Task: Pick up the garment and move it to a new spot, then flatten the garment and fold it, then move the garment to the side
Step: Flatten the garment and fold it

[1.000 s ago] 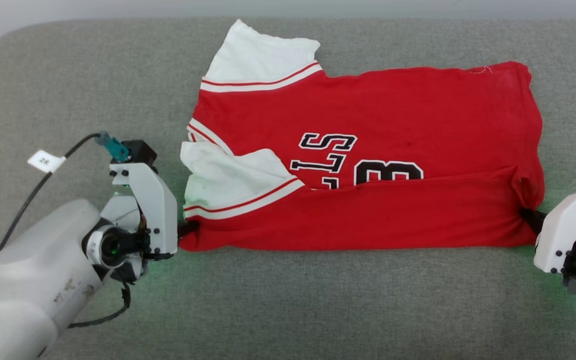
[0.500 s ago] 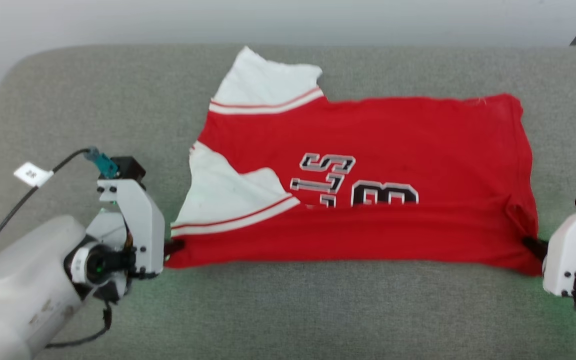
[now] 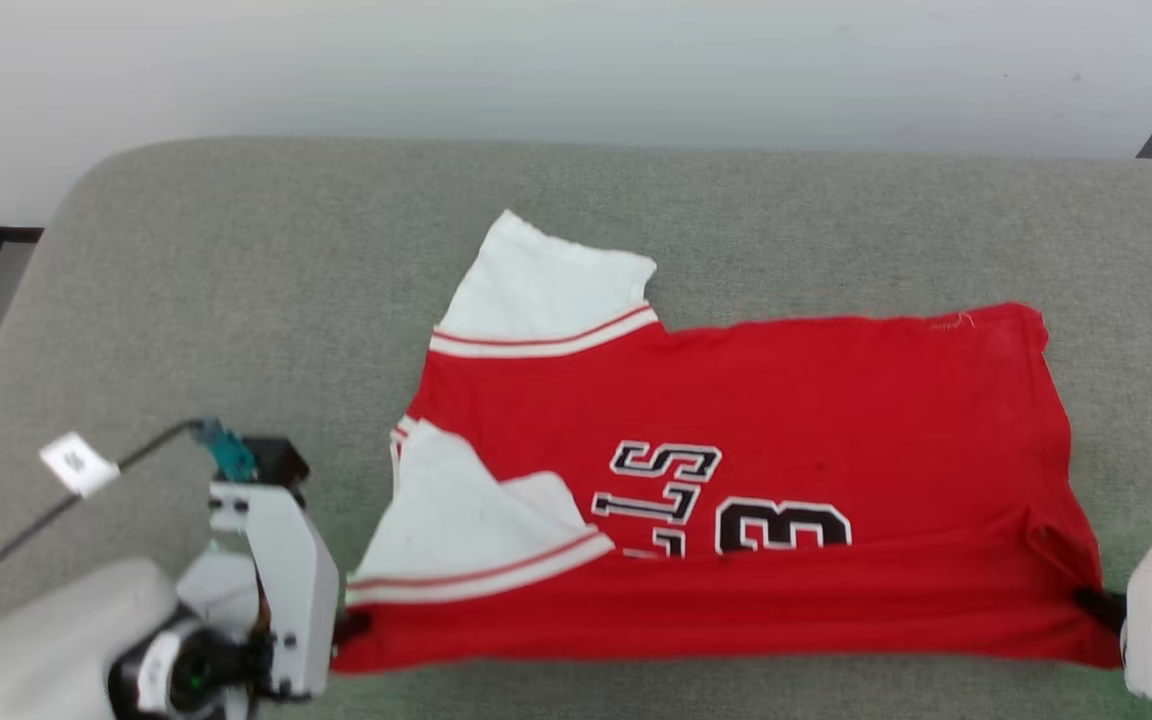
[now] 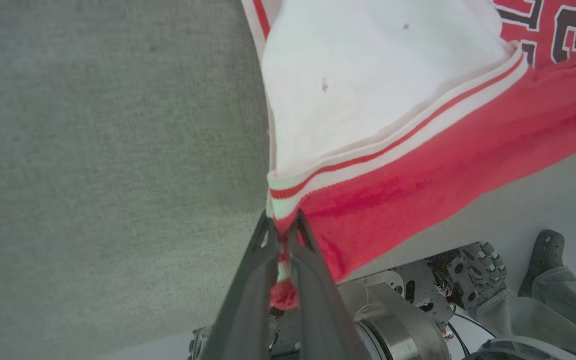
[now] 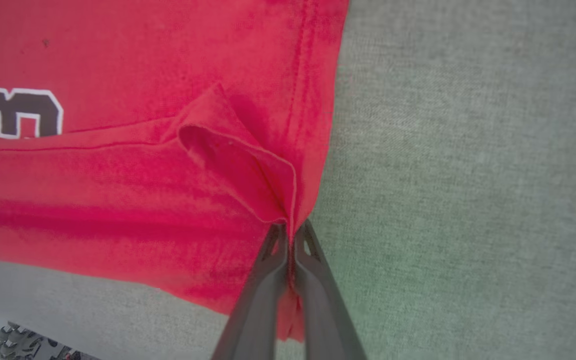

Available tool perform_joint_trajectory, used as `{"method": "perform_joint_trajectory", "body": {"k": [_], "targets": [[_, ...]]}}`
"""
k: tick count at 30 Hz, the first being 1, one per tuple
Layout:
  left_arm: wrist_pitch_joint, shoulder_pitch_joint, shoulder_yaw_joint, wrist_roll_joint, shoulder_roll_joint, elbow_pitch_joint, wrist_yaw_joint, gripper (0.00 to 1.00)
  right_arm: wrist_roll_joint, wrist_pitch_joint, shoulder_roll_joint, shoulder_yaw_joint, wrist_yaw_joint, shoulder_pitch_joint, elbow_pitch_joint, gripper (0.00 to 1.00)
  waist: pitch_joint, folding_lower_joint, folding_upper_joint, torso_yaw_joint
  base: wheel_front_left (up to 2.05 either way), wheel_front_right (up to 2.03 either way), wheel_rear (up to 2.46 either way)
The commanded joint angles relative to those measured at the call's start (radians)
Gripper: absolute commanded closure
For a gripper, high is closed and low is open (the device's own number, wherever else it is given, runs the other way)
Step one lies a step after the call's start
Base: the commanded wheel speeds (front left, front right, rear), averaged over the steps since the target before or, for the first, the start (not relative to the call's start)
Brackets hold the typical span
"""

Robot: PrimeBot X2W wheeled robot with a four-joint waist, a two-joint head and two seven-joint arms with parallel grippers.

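The garment (image 3: pixel 786 420) was spread across the grey table (image 3: pixel 236 250), with its near long edge folded over so that the lower part of the lettering (image 3: pixel 726 500) was covered. The folded edge was held at both ends. The left gripper (image 3: pixel 351 628) was closed on the corner below the front sleeve (image 3: pixel 456 530), at the table's near left. In the left wrist view, striped trim and red cloth were seen pinched between its fingers (image 4: pixel 250 300), and this corner was held above the table. The right gripper (image 3: pixel 1096 603) was likewise clamped on the hem corner at the table's near right. In the right wrist view, a pleat of red cloth was drawn into its closed fingers (image 5: pixel 263 295).

Compared with a second earlier, the head view had tilted upward: more of the pale wall (image 3: pixel 576 70) was shown beyond the table's far edge, and everything sat lower in the picture. Apart from that shift, a wider strip of bare table was seen between the far sleeve (image 3: pixel 556 280) and the table's far edge than before, so the garment had been drawn toward the near edge. Both grips and the fold were unchanged.
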Motion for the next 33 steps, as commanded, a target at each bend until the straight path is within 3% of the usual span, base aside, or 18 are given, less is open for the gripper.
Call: {"method": "perform_joint_trajectory", "body": {"k": [1, 4, 8, 12, 13, 14, 16, 17, 27, 33], "targets": [[-0.003, 0.020, -0.004, 0.006, 0.014, -0.007, 0.010, 1.00, 0.003, 0.006, -0.002, -0.013, -0.002, 0.019, -0.010, 1.00, -0.001, 0.0000, 0.0000, 0.003, 0.00, 0.00, 0.00], [-0.012, 0.051, -0.013, 0.008, 0.020, -0.039, 0.028, 1.00, 0.000, 0.019, 0.013, -0.031, -0.002, 0.054, -0.039, 1.00, 0.001, 0.0000, 0.0000, 0.005, 0.00, 0.00, 0.00], [-0.027, 0.077, -0.018, 0.002, -0.003, -0.030, 0.019, 1.00, -0.013, 0.019, 0.038, -0.032, -0.002, 0.078, -0.057, 1.00, 0.007, 0.0000, 0.0000, 0.003, 0.00, 0.00, 0.00], [-0.021, 0.083, -0.021, -0.001, -0.023, 0.008, 0.004, 0.58, -0.029, 0.013, 0.055, -0.021, -0.001, 0.082, -0.056, 1.00, 0.014, 0.0000, 0.0000, -0.003, 0.00, 0.00, 0.00], [-0.023, 0.079, -0.019, 0.000, -0.028, 0.018, -0.001, 0.48, -0.029, 0.007, 0.058, -0.017, -0.001, 0.078, -0.058, 0.70, 0.016, 0.0000, 0.0000, -0.004, 0.00, 0.00, 0.00], [-0.028, 0.073, -0.015, 0.002, -0.032, 0.025, -0.004, 0.15, -0.028, 0.003, 0.062, -0.014, -0.001, 0.074, -0.057, 0.53, 0.018, 0.0000, 0.0000, -0.006, 0.00, 0.00, 0.00], [-0.028, 0.064, -0.013, 0.004, -0.035, 0.038, -0.012, 0.04, -0.031, -0.003, 0.064, -0.010, -0.001, 0.068, -0.056, 0.00, 0.020, 0.0000, 0.0000, -0.010, 0.00, 0.00, 0.00], [-0.025, 0.058, -0.012, 0.010, -0.032, 0.043, -0.012, 0.00, -0.035, -0.007, 0.064, -0.009, -0.001, 0.066, -0.056, 0.00, 0.021, 0.0000, 0.0000, -0.012, 0.00, 0.00, 0.00], [-0.019, -0.069, 0.038, 0.058, 0.006, 0.041, -0.019, 0.00, -0.035, -0.048, 0.078, -0.050, -0.001, 0.037, -0.108, 0.00, 0.039, 0.0000, 0.0000, -0.035, 0.00, 0.00, 0.00], [-0.079, -0.175, 0.090, 0.124, 0.000, 0.072, -0.067, 0.00, -0.058, -0.145, 0.100, -0.062, -0.001, 0.000, -0.183, 0.00, 0.058, 0.0000, 0.0000, -0.066, 0.00, 0.00, 0.00]]}}
